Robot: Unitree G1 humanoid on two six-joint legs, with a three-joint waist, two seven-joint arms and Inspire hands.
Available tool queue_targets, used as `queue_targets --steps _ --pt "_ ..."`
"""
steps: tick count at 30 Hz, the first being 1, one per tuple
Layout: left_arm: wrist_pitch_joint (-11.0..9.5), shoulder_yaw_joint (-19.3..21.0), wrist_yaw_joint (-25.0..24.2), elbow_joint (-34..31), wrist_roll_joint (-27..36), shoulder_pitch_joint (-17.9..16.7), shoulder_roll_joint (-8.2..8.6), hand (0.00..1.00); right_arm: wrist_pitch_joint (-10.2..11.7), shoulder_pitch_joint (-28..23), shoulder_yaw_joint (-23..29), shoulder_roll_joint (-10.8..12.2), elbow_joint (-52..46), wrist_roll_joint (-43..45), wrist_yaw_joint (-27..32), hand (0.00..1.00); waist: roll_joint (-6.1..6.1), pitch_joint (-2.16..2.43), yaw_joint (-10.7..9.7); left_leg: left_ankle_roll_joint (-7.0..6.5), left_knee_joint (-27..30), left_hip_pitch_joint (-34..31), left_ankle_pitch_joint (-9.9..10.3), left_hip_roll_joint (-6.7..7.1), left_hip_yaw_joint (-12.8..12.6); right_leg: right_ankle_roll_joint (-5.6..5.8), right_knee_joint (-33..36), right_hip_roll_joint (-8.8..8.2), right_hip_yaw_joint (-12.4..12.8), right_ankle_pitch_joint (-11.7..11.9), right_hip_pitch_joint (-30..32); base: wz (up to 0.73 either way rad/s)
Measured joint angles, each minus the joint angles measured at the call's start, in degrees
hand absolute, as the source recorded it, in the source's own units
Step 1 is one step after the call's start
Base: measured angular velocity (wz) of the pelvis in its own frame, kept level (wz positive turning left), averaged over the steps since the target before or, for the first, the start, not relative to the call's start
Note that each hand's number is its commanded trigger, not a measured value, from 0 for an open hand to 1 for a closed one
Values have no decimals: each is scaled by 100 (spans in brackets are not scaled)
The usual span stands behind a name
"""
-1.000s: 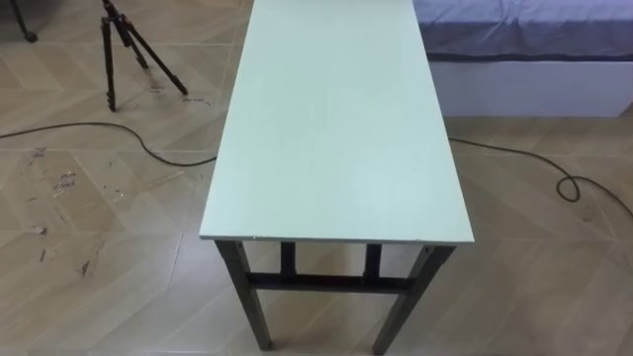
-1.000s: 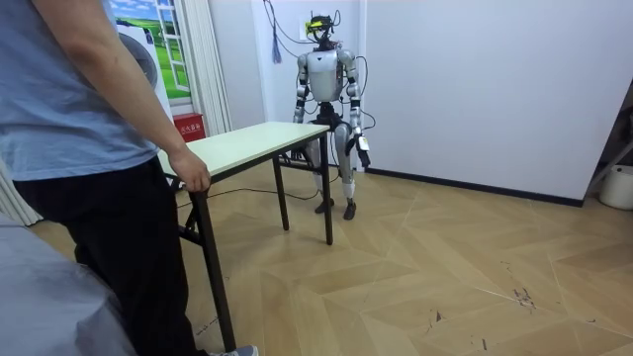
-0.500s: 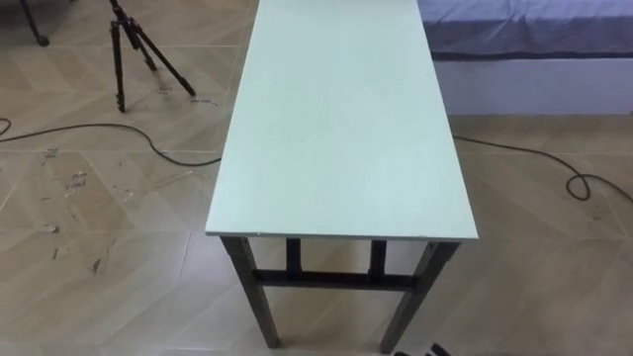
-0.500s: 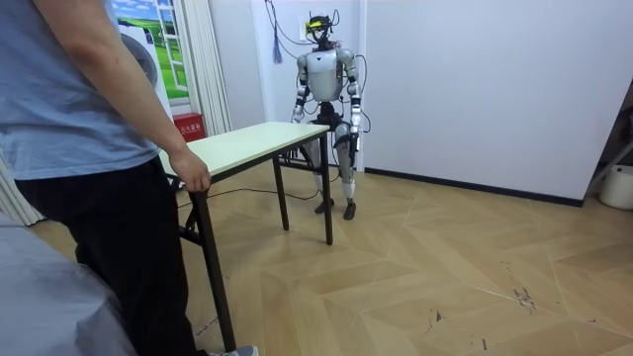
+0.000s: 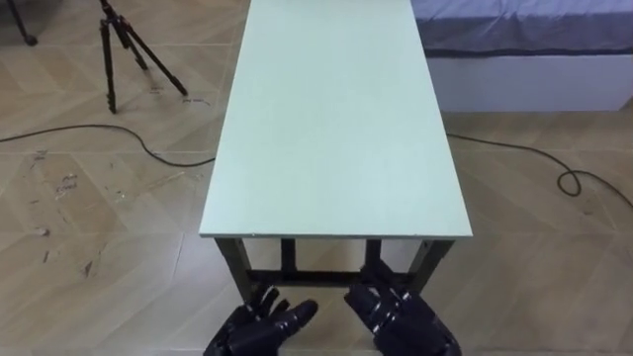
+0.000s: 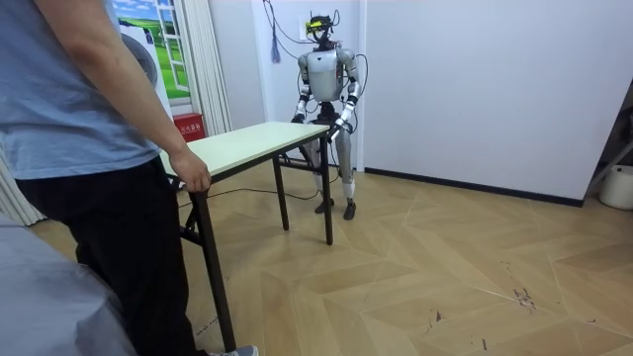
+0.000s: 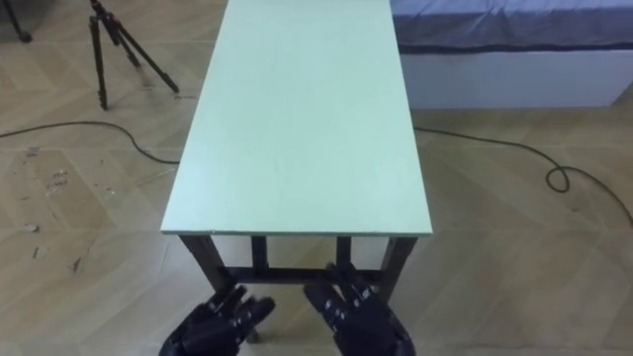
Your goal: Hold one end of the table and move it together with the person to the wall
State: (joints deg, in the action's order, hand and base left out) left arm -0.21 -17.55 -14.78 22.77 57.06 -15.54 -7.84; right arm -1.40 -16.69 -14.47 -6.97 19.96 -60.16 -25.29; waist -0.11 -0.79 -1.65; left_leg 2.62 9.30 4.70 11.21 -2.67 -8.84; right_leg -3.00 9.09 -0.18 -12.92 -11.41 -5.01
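Fingers of both hands straight and spread apart, holding nothing. Left hand [image 5: 259, 324] and right hand [image 5: 401, 318] come in at the bottom of the eye views, side by side with a gap between them, palms down, fingertips pointing toward the table [image 5: 336, 129]. Fingertips stop short of the near short edge of the top, no contact with the top. They overlap the dark leg frame [image 5: 331, 280] under that edge, cannot tell if they touch it

Table is straight ahead of the robot, long axis running away from it, pale green top, dark legs, all on the wood floor, nothing lying on the top. Black tripod [image 5: 134, 49] stands on the floor to the left of the far end, well apart from the table. Bed [image 5: 524, 40] with a grey cover lies to the right of the far end

Room view: robot stands upright at one short end of the table [image 6: 247, 143], near the white wall, forearms raised toward that end. Person [image 6: 79, 148] stands at the opposite short end, one hand [image 6: 190, 173] curled over the table's edge

Writing: red box [image 6: 188, 127] by the wall behind the table carries print, too small to make out
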Motion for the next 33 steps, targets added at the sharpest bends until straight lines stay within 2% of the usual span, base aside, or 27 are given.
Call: queue_targets --steps 8,12,15,18,24,26,27,28,33 --pt "33 -64 53 -744 223 -54 -178 0 8 68 -13 -55 -164 -67 219 0 28 8 9 0 32 -9 -1 2 -2 0 -1 2 2 0 3 0" --pt "21 -67 69 -1129 602 -47 -246 0 8 96 -29 -192 -550 -300 328 0 24 10 -27 0 22 7 -1 -2 -1 0 11 4 4 0 -10 0" --pt "17 -61 79 -1151 894 -28 -289 0 -2 94 -73 -212 -530 -511 344 0 21 1 -31 0 -4 97 0 -25 -7 0 69 15 4 0 -48 -1" --pt "17 15 160 -1149 888 2 -350 0 -72 121 -55 -221 -527 -696 363 0 3 -11 -34 0 -9 109 0 -36 -46 0 67 22 1 0 -56 0" --pt "28 232 497 -1061 1249 8 -343 0 -134 202 -52 -234 -581 -779 649 0 -27 -35 -3 0 -71 192 0 -38 -41 0 68 36 19 0 -92 -1" --pt "36 295 538 -861 1433 100 -309 0 -191 279 -31 -233 -532 -780 700 0 -34 -42 0 0 -68 206 -1 -35 -41 -2 72 33 20 1 -104 0" --pt "58 332 550 -579 1499 243 -279 0 -227 340 -6 -229 -463 -780 704 0 -29 -63 9 -1 -64 218 -1 -34 -38 -7 73 34 17 4 -119 0" --pt "115 367 591 -279 1530 400 -253 0 -242 386 12 -232 -437 -780 729 0 -18 -82 29 -1 -54 223 -1 -34 -39 -12 73 34 15 7 -128 0" --pt "367 549 695 31 1523 531 -218 0 -372 443 171 -241 -438 -778 836 0 -5 -79 32 -5 11 185 -3 -31 -42 -16 49 30 32 8 -84 0"
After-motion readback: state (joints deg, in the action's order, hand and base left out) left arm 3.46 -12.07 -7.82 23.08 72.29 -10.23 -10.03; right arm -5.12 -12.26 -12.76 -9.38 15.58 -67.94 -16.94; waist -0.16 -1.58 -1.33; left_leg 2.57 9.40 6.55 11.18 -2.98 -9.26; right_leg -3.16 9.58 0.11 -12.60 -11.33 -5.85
